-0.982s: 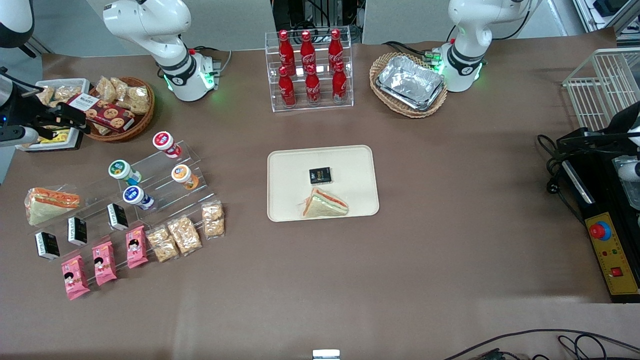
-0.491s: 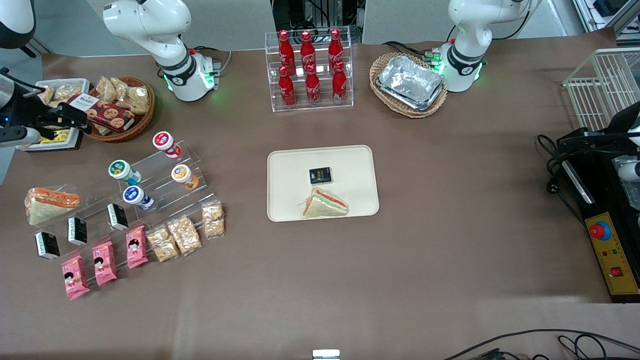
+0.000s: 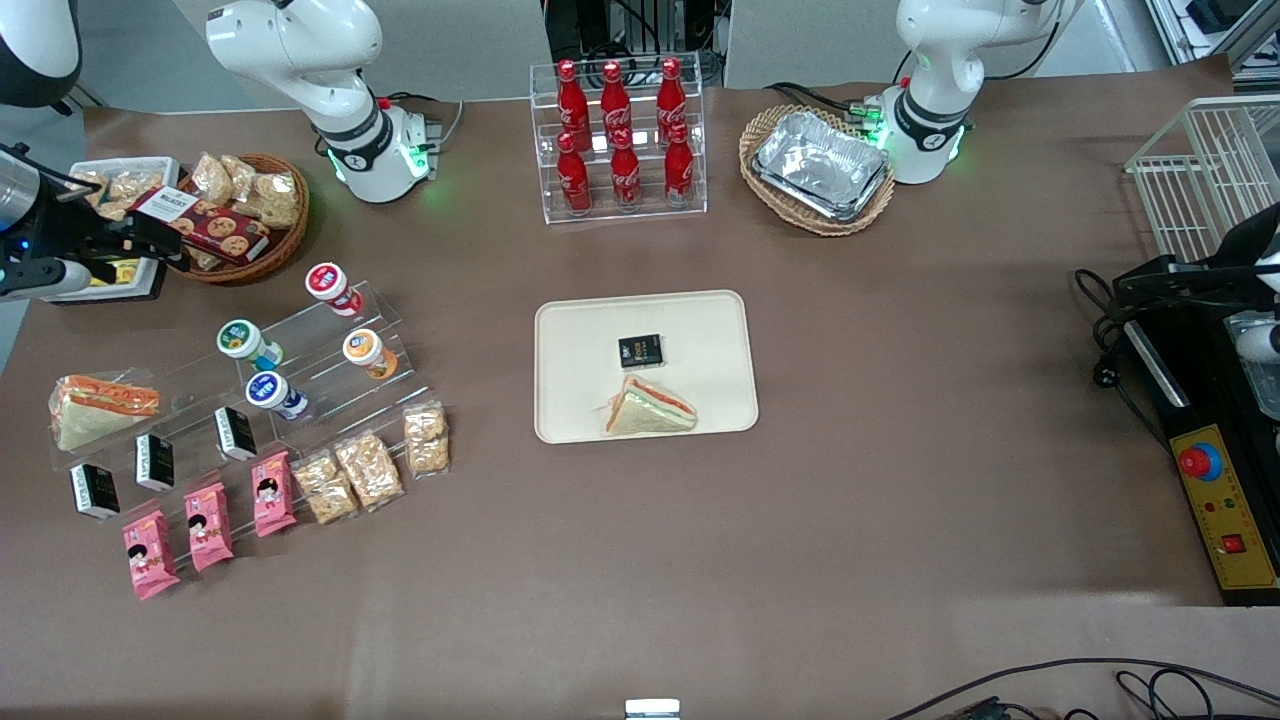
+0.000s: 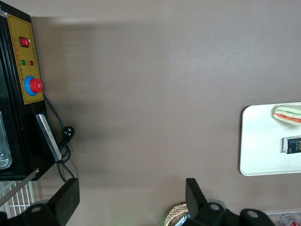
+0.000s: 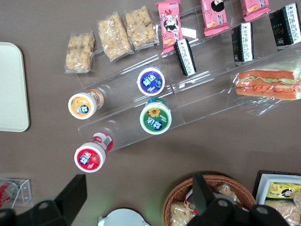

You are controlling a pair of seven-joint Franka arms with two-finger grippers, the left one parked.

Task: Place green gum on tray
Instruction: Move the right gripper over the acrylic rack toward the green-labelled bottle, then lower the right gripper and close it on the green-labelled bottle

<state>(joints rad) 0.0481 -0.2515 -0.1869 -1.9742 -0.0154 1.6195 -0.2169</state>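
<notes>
Hovering well above the acrylic rack [image 5: 188, 94], our gripper [image 5: 136, 200] spreads its fingers, holding nothing. We see the green gum [image 5: 155, 117] on the rack, crowded by the blue-lidded bottle [image 5: 150, 81]; we risk knocking that neighbour. The tray [image 3: 700, 320] waits apart.

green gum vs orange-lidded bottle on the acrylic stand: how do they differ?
Lid: the green gum has a green rim and a yellow flower mark; the orange-lidded bottle has an orange rim. Position: the green gum lies nearer the working arm's end, the orange one nearer the tray. Both are small white bottles lying tilted on the stand. The claw hangs open above the stand.
</notes>
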